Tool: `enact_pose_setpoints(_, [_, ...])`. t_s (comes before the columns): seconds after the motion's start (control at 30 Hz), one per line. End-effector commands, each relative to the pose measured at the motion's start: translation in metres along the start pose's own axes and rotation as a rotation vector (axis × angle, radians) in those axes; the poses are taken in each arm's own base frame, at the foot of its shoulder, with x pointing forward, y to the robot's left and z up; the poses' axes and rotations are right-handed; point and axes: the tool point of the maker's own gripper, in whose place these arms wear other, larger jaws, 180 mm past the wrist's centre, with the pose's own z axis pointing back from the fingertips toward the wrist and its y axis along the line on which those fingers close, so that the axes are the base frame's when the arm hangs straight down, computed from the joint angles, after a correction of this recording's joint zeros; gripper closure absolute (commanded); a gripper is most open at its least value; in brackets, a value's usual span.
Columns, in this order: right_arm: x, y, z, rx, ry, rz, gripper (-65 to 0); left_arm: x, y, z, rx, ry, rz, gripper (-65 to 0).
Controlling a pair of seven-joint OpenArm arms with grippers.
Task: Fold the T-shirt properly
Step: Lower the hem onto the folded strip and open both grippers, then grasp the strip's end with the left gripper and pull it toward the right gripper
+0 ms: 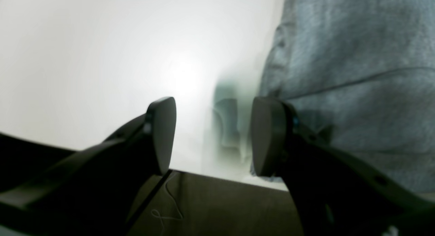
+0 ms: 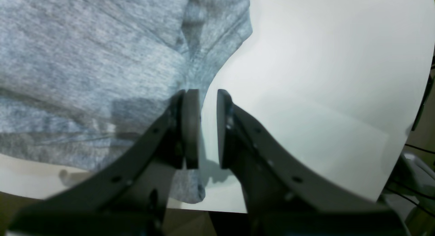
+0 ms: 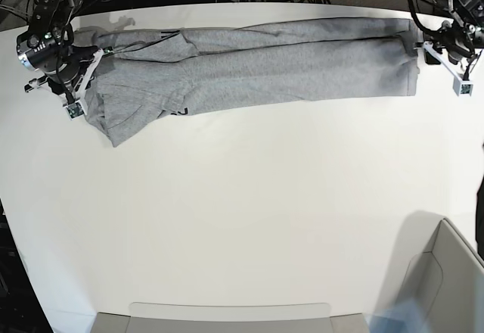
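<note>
The left pincer (image 1: 213, 137) stands wide, with nothing between its pads; the bare white worktop (image 1: 85, 59) shows through the gap and the grey cloth lies just beside its outer finger rather than in it. The right pincer (image 2: 203, 127) stands at a narrow gap, straddling the rim of the T-shirt (image 2: 85, 59), one pad over the cloth and the other over bare worktop; no cloth appears pinched between the pads, so I judge it free as well. In the base view each pincer sits at one end of the garment: the left pincer (image 3: 448, 45) at the hem end, the right pincer (image 3: 76, 76) at the sleeve-and-shoulder end. The T-shirt (image 3: 257, 68) lies along the far edge of the worktop (image 3: 242, 219) as a long band, which suggests one lengthwise fold has been laid down and let go. What is left, by my reckoning, is to tidy the bunched end and to fold the band across itself into a compact packet. The cloth is plain heather grey; it lies fairly flat toward the hem end, with long shallow creases, while the sleeve end is rumpled and spills out in a loose flap toward the near side. A small dark mark shows at the lower rim near that flap; what it is I cannot tell.
</note>
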Motion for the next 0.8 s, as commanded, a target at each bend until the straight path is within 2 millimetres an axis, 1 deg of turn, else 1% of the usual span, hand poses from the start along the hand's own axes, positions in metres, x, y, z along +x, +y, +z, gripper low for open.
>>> enact_pose_setpoints(0.0, [0.007,-0.005,0.004,-0.012,-0.026,0.023,-9.6,0.008,0.004,0.006,0.015,-0.02,-0.013,-35.8])
enact_pose_setpoints(0.13, [0.007,-0.004,0.003,-0.01,-0.025,0.022,-9.6,0.007,0.001,0.004,0.006,-0.016,-0.012,-35.8])
enact_pose_setpoints(0.2, [0.007,-0.004,0.003,-0.009,-0.025,0.021,-9.6,0.006,-0.003,0.002,-0.008,-0.018,-0.005,-35.9])
enact_pose_setpoints(0.27, [0.005,-0.003,0.001,-0.002,-0.017,0.018,-9.6,0.005,-0.011,0.001,-0.044,-0.029,0.005,-35.9])
enact_pose_setpoints(0.33, [0.002,-0.002,-0.002,0.005,-0.01,0.014,-9.5,0.01,-0.02,0.002,-0.098,-0.062,0.018,-35.9])
enact_pose_setpoints(0.37, [0.003,-0.001,-0.002,0.008,-0.009,0.017,-9.5,0.008,-0.023,0.003,-0.121,-0.067,0.023,-35.9])
enact_pose_setpoints(0.47, [0.005,0.009,-0.005,0.034,-0.01,0.043,-9.5,-0.002,-0.032,0.004,-0.179,-0.067,0.031,-35.8])
enact_pose_setpoints(0.57, [0.006,0.011,-0.005,0.038,-0.01,0.048,-9.5,-0.009,-0.03,0.0,-0.175,-0.039,0.039,-35.8])
enact_pose_setpoints(0.63, [0.006,0.011,-0.005,0.038,-0.01,0.048,-9.5,-0.021,-0.026,-0.008,-0.161,0.007,0.05,-35.8])
enact_pose_setpoints(0.73, [0.007,0.011,-0.005,0.038,-0.012,0.049,-9.5,-0.047,-0.021,-0.023,-0.151,0.109,0.074,-35.8])
enact_pose_setpoints(0.77, [0.007,0.011,-0.005,0.038,-0.012,0.049,-9.5,-0.053,-0.021,-0.026,-0.15,0.131,0.081,-35.8])
